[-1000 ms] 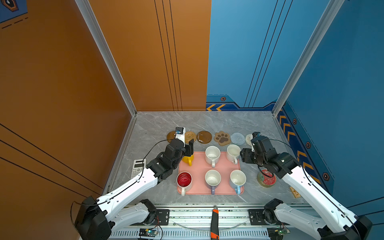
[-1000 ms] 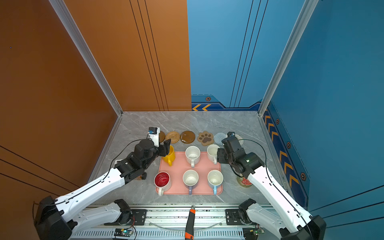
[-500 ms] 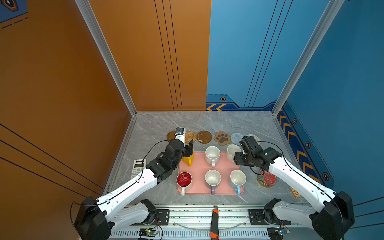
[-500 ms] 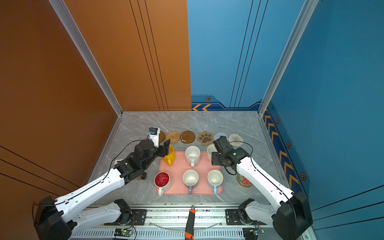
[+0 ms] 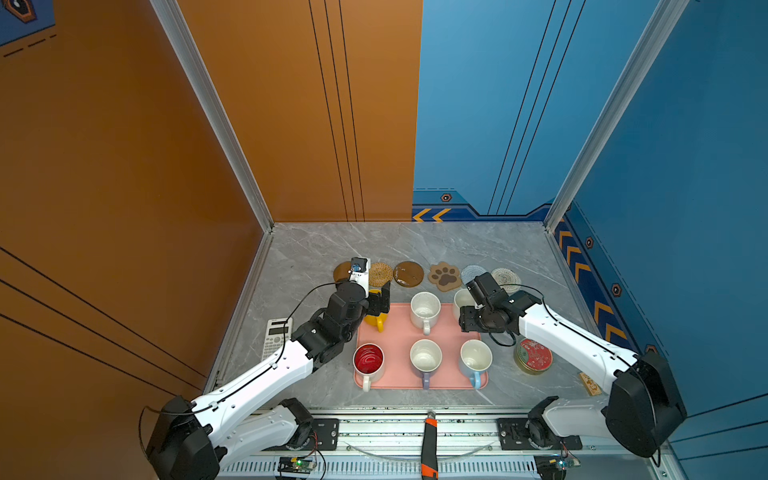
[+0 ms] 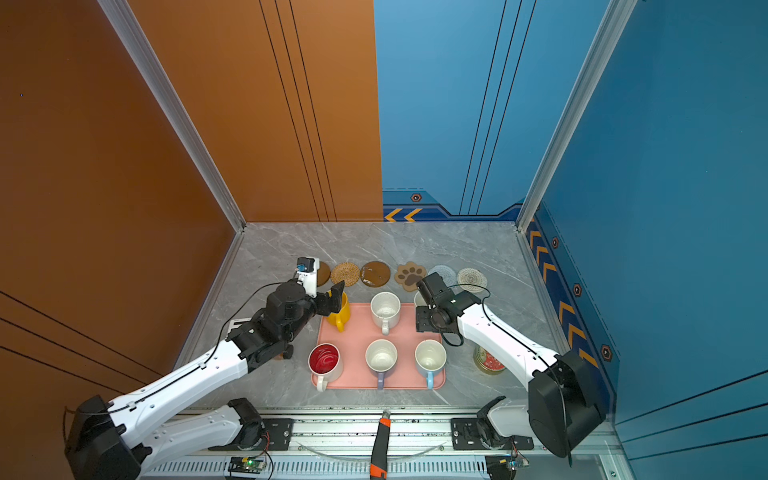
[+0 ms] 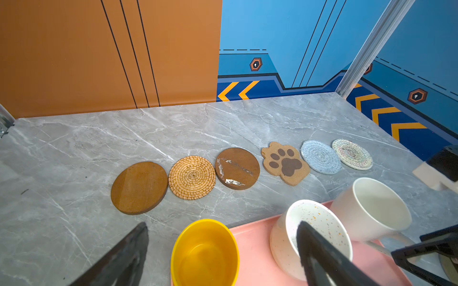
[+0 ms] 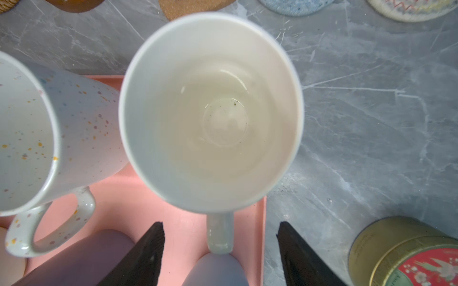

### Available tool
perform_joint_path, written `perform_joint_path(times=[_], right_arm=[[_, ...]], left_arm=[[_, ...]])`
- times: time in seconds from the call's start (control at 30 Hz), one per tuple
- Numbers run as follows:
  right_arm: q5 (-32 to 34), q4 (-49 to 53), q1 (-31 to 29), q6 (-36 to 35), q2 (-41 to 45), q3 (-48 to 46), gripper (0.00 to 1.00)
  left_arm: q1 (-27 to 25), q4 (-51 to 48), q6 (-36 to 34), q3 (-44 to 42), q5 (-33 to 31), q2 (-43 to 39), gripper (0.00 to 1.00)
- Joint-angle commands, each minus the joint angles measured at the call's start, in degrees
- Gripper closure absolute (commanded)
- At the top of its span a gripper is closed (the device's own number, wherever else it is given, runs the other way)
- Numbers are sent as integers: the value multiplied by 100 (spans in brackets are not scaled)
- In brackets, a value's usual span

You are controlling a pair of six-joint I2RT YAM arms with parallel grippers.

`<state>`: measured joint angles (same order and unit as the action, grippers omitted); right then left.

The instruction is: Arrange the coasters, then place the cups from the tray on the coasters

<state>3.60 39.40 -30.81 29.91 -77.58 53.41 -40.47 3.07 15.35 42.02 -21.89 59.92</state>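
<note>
- Coasters point(image 7: 192, 177) lie in a far row; all six cups point(image 5: 424, 355) stand on the tray point(image 5: 399, 332)
- Step in hand, I judge: first pick-ups
- Left claw point(image 7: 222, 225) open well above yellow cup point(image 7: 205, 255); right claw point(image 8: 220, 224) open astride cream cup point(image 8: 210, 111) handle
- Next: lower left claw, close both, lift clear, carry to far coasters

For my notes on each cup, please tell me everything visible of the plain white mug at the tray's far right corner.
The plain white mug looks like glossy ceramic, with one loop handle. It is empty, with a few dark specks at its bottom. It stands upright on the pink tray, at its far right corner, beside the speckled mug. Its handle points toward the robot, between the open fingers of the right gripper, which do not touch it.
</note>
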Motion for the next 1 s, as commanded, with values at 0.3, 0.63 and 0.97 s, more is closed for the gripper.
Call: perform_joint_path(times=[0.3,0.63,0.97], right_arm=[[13,-165,13,50,-456,232,35],[125,-191,22,50,-649,311,45],[284,-174,13,76,-753,319,52]], left_arm=[[37,265,-15,-193,66,-169,2],[81,383,-11,-196,193,-42,2],[107,400,0,-210,210,-8,2]])
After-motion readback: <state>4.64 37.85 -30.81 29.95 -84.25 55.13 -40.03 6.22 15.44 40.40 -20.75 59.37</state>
